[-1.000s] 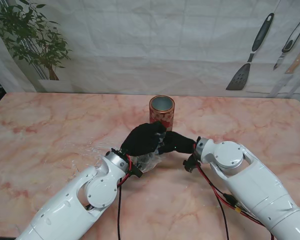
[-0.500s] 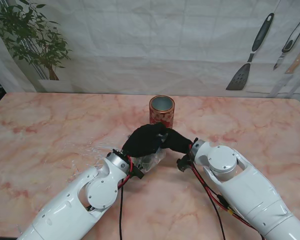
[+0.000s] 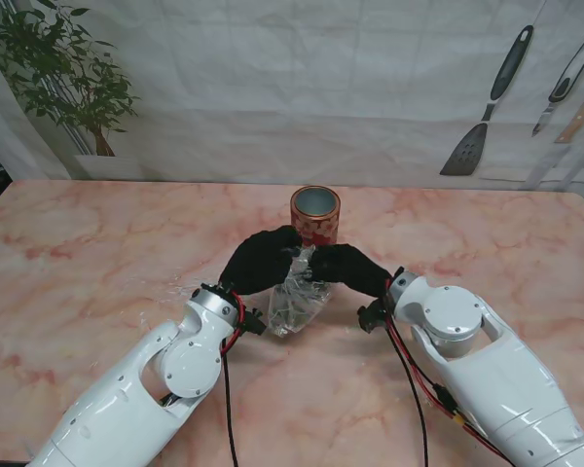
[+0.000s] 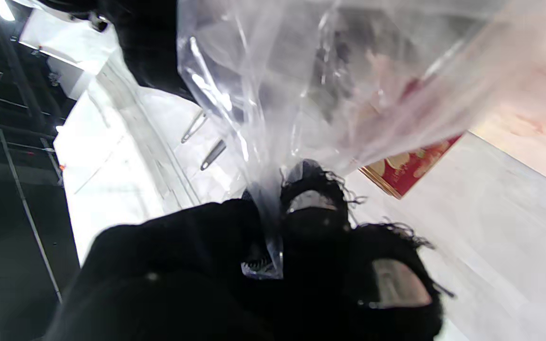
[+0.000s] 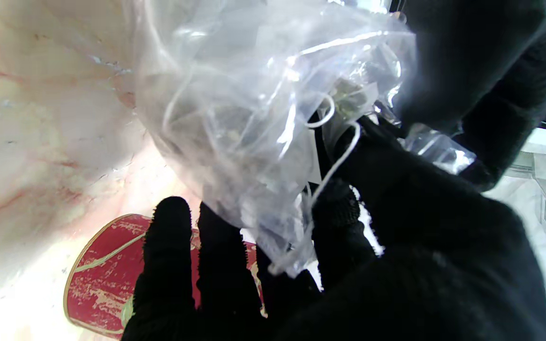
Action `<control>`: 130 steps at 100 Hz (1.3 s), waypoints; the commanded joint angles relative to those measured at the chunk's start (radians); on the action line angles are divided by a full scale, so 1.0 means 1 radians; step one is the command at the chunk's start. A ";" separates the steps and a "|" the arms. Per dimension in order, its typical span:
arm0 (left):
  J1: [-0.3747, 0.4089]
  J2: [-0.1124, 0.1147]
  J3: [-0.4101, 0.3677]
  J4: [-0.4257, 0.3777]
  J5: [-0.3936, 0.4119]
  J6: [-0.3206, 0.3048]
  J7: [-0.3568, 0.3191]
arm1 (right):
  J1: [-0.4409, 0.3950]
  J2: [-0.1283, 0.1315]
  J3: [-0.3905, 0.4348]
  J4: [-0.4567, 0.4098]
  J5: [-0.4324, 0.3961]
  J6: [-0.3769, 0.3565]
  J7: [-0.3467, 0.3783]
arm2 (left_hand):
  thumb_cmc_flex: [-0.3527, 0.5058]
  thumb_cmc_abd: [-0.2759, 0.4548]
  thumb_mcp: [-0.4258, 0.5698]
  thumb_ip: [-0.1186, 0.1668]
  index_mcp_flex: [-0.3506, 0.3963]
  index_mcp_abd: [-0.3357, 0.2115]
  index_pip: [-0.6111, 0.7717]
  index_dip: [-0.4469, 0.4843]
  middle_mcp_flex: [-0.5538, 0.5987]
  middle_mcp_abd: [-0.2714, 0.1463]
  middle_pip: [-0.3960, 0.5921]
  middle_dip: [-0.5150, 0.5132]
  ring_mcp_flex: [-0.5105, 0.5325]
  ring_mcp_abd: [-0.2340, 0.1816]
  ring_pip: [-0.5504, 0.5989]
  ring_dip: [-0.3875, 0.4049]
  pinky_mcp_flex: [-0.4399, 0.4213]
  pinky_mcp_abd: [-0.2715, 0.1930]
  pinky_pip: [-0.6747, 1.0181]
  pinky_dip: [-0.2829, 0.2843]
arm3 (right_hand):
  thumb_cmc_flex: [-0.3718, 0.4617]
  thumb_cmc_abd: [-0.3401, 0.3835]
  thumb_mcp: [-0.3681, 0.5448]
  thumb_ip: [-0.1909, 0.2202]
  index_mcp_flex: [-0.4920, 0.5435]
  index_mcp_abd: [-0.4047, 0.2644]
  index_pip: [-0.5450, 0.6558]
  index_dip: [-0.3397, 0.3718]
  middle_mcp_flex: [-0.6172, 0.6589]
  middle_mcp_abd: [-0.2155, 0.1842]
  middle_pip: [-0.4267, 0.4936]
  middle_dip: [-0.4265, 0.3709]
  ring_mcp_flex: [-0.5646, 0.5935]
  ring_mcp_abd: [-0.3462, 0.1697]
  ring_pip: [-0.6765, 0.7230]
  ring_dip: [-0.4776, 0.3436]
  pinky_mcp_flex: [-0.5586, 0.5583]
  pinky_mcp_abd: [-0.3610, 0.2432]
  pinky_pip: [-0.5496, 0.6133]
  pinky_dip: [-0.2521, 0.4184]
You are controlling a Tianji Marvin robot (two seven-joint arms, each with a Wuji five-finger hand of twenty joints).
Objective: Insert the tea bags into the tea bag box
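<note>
A red patterned tea tin (image 3: 314,216) stands upright with its top open, just beyond both hands. Between the hands hangs a clear plastic bag (image 3: 297,297) holding tea bags with white strings. My black-gloved left hand (image 3: 261,261) pinches the bag's upper edge from the left. My right hand (image 3: 348,268) grips the same edge from the right. In the left wrist view the film of the bag (image 4: 301,71) runs down into my left hand's fingertips (image 4: 308,208), with the tin (image 4: 408,166) behind. In the right wrist view the bag (image 5: 254,118) fills the middle, over the tin (image 5: 107,279).
The pink marble table (image 3: 97,263) stretches wide on both sides. A potted plant (image 3: 73,78) stands at the far left corner. Spatulas and knives (image 3: 487,107) hang on the white backdrop at the far right.
Both hands have risen and drawn slightly apart. The bag, earlier bunched low under the hands, now hangs stretched between them in front of the tin.
</note>
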State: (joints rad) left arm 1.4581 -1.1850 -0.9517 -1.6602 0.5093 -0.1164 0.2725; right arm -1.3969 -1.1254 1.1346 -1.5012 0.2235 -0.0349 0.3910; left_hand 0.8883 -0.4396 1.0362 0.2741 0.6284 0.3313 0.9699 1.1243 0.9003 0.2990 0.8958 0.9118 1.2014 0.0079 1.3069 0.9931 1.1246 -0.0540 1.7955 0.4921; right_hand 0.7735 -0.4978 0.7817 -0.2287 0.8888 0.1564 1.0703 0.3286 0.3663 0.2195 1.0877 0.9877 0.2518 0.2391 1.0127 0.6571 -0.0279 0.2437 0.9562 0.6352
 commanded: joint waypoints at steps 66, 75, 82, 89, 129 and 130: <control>-0.010 -0.002 -0.023 -0.015 0.003 0.104 -0.016 | -0.038 0.009 0.077 -0.039 0.095 -0.057 0.046 | 0.132 0.015 0.120 -0.016 0.004 0.005 0.001 0.011 0.025 -0.027 0.026 0.011 0.055 0.087 0.064 0.006 -0.015 -0.363 0.218 0.001 | 0.046 0.017 0.009 0.004 -0.003 -0.007 0.006 0.020 -0.034 -0.040 -0.017 -0.023 -0.040 -0.037 -0.017 -0.009 -0.023 -0.052 -0.045 -0.005; -0.012 -0.003 -0.024 -0.011 0.002 0.108 -0.018 | -0.040 0.007 0.084 -0.039 0.116 -0.067 0.050 | 0.132 0.014 0.120 -0.016 0.005 0.005 0.001 0.011 0.025 -0.026 0.026 0.011 0.055 0.088 0.064 0.007 -0.015 -0.363 0.218 0.001 | 0.044 0.017 0.009 0.003 -0.002 -0.009 0.003 0.021 -0.040 -0.042 -0.022 -0.026 -0.046 -0.039 -0.020 -0.009 -0.026 -0.057 -0.051 -0.004; -0.014 -0.003 -0.024 -0.007 0.001 0.110 -0.017 | -0.043 0.006 0.090 -0.040 0.128 -0.071 0.052 | 0.132 0.014 0.120 -0.017 0.004 0.005 0.000 0.011 0.026 -0.026 0.026 0.011 0.056 0.087 0.065 0.007 -0.015 -0.363 0.218 0.001 | 0.040 0.014 0.008 0.002 0.002 -0.022 0.001 0.022 -0.041 -0.042 -0.024 -0.028 -0.048 -0.039 -0.021 -0.009 -0.027 -0.060 -0.056 -0.003; -0.017 -0.003 -0.026 -0.003 0.001 0.113 -0.015 | -0.045 0.005 0.096 -0.038 0.142 -0.075 0.057 | 0.132 0.014 0.120 -0.017 0.004 0.005 0.000 0.012 0.026 -0.026 0.026 0.011 0.056 0.087 0.065 0.007 -0.015 -0.363 0.218 0.001 | 0.036 0.012 0.005 0.001 0.005 -0.038 -0.002 0.021 -0.042 -0.041 -0.026 -0.029 -0.049 -0.038 -0.023 -0.009 -0.029 -0.061 -0.061 -0.002; -0.024 -0.002 -0.028 0.012 0.000 0.120 -0.024 | -0.032 0.000 0.086 -0.001 0.208 -0.131 0.090 | 0.132 0.016 0.119 -0.019 0.003 0.000 0.003 0.016 0.027 -0.027 0.026 0.014 0.055 0.086 0.065 0.007 -0.015 -0.363 0.218 0.001 | 0.005 0.007 -0.022 0.007 0.003 -0.127 -0.008 -0.015 -0.077 -0.046 -0.091 -0.053 -0.088 -0.044 -0.056 -0.014 -0.047 -0.080 -0.124 0.016; -0.024 -0.002 -0.029 0.012 -0.001 0.120 -0.024 | -0.032 0.000 0.086 0.000 0.207 -0.132 0.089 | 0.132 0.016 0.119 -0.018 0.002 0.001 0.003 0.016 0.027 -0.027 0.026 0.014 0.055 0.086 0.065 0.008 -0.015 -0.363 0.218 0.001 | 0.004 0.008 -0.022 0.007 0.002 -0.130 -0.008 -0.015 -0.078 -0.046 -0.092 -0.053 -0.089 -0.045 -0.056 -0.014 -0.047 -0.080 -0.125 0.017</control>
State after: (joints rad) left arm 1.4384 -1.1853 -0.9784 -1.6516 0.5142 0.0042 0.2619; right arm -1.4304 -1.1192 1.2262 -1.5072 0.4314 -0.1489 0.4750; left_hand 0.8887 -0.4396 1.0362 0.2734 0.6284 0.3310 0.9699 1.1271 0.9003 0.2990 0.8914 0.9117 1.2014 0.0080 1.3067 0.9931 1.1246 -0.0540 1.7956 0.4921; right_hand 0.7720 -0.4991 0.7693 -0.2298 0.8887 0.1213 1.0496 0.3286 0.3183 0.2175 1.0117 0.9503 0.1889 0.2286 0.9681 0.6474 -0.0658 0.2066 0.8566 0.6351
